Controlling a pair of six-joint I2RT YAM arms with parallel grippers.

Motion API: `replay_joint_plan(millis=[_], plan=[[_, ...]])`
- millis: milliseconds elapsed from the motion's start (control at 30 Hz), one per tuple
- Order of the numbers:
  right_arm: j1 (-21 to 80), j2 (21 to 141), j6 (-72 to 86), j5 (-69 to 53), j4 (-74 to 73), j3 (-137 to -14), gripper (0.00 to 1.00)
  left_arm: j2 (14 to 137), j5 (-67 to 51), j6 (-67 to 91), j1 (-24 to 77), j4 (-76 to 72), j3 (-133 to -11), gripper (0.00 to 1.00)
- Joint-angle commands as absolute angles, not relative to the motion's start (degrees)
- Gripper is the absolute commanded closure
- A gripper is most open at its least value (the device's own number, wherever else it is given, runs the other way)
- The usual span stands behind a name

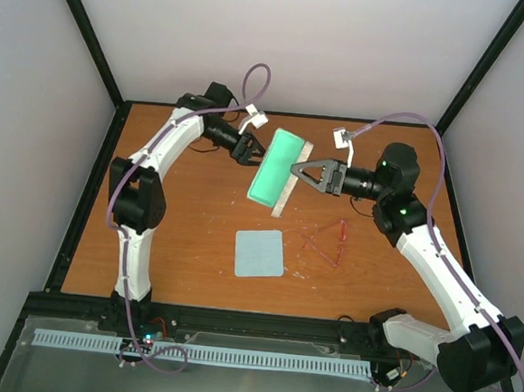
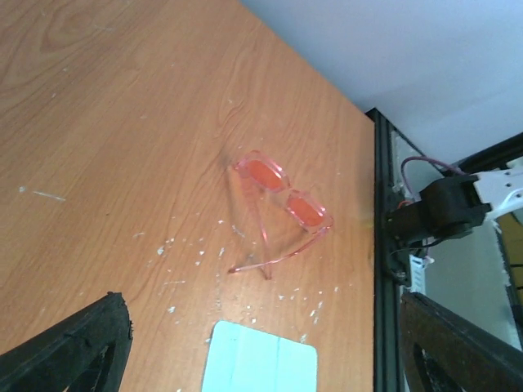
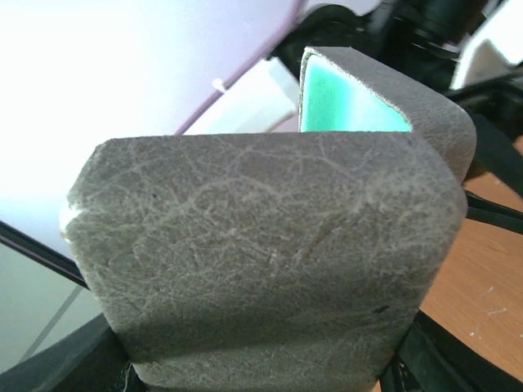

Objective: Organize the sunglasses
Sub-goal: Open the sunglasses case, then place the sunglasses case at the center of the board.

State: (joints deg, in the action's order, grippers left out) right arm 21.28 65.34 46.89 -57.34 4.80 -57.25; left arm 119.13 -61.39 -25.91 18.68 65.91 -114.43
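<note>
While looking down from above, found the grey case lifted off the counter, standing open and tilted, teal lining facing up. Saw the right pincer closed on the case's right-hand grey edge, tips held apart by it; from the right wrist, saw little but cracked grey outer skin filling the frame, with a wedge of teal lining beyond. Found the left pincer just beside the case's left edge; could not tell from above whether touching. From the left wrist, saw its fingers spread wide at the bottom corners with nothing between them. Found the sunglasses lying on the counter, nearer than the case and to its right, below the right pincer and apart from it, gripped by neither arm. Noted red translucent lenses, a thin pink frame, and both slim arms unfolded, meeting near their tips. Saw a light blue cloth flat on the counter just left of the sunglasses, near but not touching. Noted pale scuffs and flecks on the wood around both.
</note>
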Motion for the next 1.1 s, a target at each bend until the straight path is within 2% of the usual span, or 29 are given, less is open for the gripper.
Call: replay_joint_plan(millis=[0, 133, 233, 267, 333, 367, 400, 433, 467, 567, 633, 733, 1067], plan=[[21.4, 63.1, 44.0, -58.4, 6.7, -58.3, 0.97, 119.5, -58.2, -24.5, 16.9, 63.6, -120.0, 0.11], [20.7, 62.7, 43.0, -53.1, 7.1, -56.1, 0.97, 119.3, -65.3, -20.9, 12.0, 63.8, -124.9, 0.13], [20.2, 61.3, 47.0, -48.0, 19.1, -50.6, 0.97, 117.1, -72.2, -19.3, 9.1, 63.1, -123.9, 0.23], [20.1, 60.9, 49.0, -45.3, 25.2, -48.0, 0.97, 115.6, -72.9, -19.2, 8.9, 62.3, -122.6, 0.36], [19.7, 61.0, 53.7, -40.1, 36.7, -42.2, 0.97, 112.9, -73.4, -18.9, 8.8, 61.6, -121.1, 0.72], [19.5, 61.6, 55.6, -37.5, 43.9, -40.1, 0.97, 111.9, -73.1, -18.3, 8.7, 60.9, -120.7, 0.81], [19.5, 62.7, 57.2, -36.0, 48.7, -38.5, 0.97, 110.8, -73.1, -17.5, 8.6, 60.1, -119.9, 0.8], [19.5, 64.4, 59.2, -35.2, 54.7, -37.1, 0.97, 110.0, -73.3, -17.0, 8.5, 59.6, -119.3, 0.68], [19.5, 66.2, 61.3, -34.4, 61.0, -36.0, 0.97, 109.3, -73.9, -16.7, 8.5, 59.2, -118.4, 0.43], [19.5, 73.5, 67.6, -33.2, 76.8, -35.0, 0.97, 107.2, -75.0, -17.0, 8.5, 58.7, -113.7, 0.2], [19.5, 78.8, 72.6, -33.6, 86.2, -36.3, 0.97, 106.4, -75.0, -18.0, 8.5, 59.2, -111.4, 0.15], [19.7, 85.6, 78.8, -34.0, 95.9, -39.0, 0.97, 105.1, -74.9, -17.1, 8.5, 57.3, -107.8, 0.14], [20.1, 87.5, 77.5, -37.1, 91.8, -43.2, 0.97, 103.4, -79.1, -11.3, 8.6, 50.8, -105.7, 0.13]])
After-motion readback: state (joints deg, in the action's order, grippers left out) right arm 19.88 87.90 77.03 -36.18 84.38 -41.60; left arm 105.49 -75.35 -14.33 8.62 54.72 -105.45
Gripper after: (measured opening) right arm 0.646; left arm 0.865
